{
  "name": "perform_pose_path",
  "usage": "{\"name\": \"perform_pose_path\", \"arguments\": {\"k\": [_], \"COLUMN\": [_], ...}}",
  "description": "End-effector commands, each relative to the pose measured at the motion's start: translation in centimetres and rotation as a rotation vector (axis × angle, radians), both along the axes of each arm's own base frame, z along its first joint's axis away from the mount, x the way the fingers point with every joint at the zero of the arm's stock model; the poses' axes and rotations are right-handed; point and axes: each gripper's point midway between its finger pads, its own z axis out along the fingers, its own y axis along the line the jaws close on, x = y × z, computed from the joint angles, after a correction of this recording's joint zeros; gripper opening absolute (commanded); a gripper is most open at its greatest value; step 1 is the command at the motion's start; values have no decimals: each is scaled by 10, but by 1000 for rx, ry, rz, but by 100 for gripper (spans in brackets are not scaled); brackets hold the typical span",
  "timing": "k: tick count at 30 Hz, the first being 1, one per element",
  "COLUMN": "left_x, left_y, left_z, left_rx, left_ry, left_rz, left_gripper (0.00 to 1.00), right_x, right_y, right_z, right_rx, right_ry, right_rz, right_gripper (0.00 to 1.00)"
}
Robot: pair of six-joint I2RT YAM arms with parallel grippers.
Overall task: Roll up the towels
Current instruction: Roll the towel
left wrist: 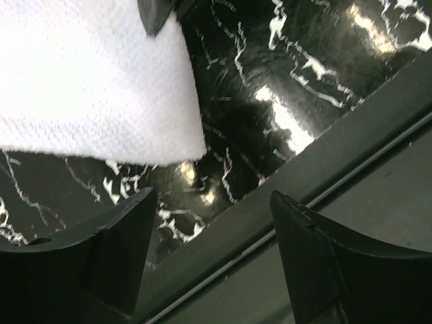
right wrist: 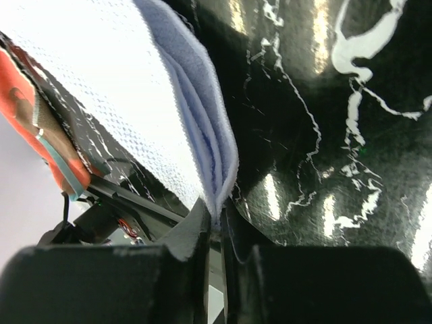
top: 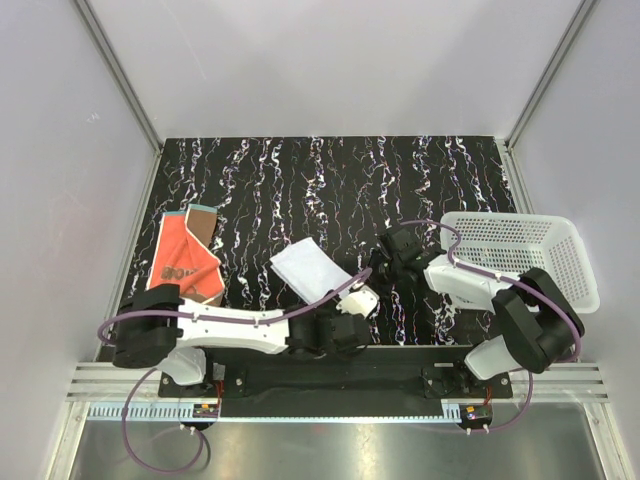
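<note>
Nearest you, at the counter's [top: 300, 180] near edge and about the middle of it, your left claw [left wrist: 212, 202] stands open with nothing between its fingers. In the left wrist view it hangs over the dark rail along that edge, and a corner of the white towel [left wrist: 88, 81] lies just beyond its fingertips without touching them. From above, the towel [top: 308, 265] is a slanted, unrolled patch on the black marbled surface, a little in from the near edge and close to the centre. Your left claw [top: 358, 300] is at its near right corner. Your right claw [top: 385, 262] comes in from the right side of the towel. The right wrist view shows that claw [right wrist: 214, 212] closed on the towel's layered edge, with the folds pinched between the two fingers. The rest of the cloth [right wrist: 115, 81] spreads away from the grip. Farther off, by the counter's left edge, the orange towel [top: 183, 262] lies unrolled and rumpled, well apart from both claws. One flap is turned over at its far end, showing the brownish reverse. A basket [top: 520, 245] sits at the counter's right edge and overhangs it.
</note>
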Motion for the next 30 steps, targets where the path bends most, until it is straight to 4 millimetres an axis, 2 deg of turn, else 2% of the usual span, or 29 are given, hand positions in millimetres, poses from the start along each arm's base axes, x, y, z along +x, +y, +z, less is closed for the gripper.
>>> {"name": "perform_pose_path", "arguments": {"k": [1,5,10,17,22,25,26,30], "left_x": [17,25,30,27,32,35,36,39], "left_y": [-29,-31,-30,-22,-18,-16,-15,-12], "left_z": [20,11,-10,-40,-42,-43,-44,-45], "left_rx": [-82,-52,9,39,35,43,51,70], "left_ry": [-99,-136,-155,-134,-163,-183,-189,-206], "left_rz": [34,62,78,106,133,137,138,143], "left_gripper": [73,73,73,60,50,48,48,64], "right_x": [-2,-4,-5,-7,-9,-14,-15,-21], "right_y": [0,2,3,8,13,16,17,19], "right_z": [14,19,20,25,28,29,29,31], "right_rx": [-10,8,19,48,77,104,111,143], "right_ry": [-15,-12,-6,4,17,33,37,55], "right_rz": [12,20,24,35,52,69,73,96], "right_gripper": [9,9,9,9,8,9,9,8]}}
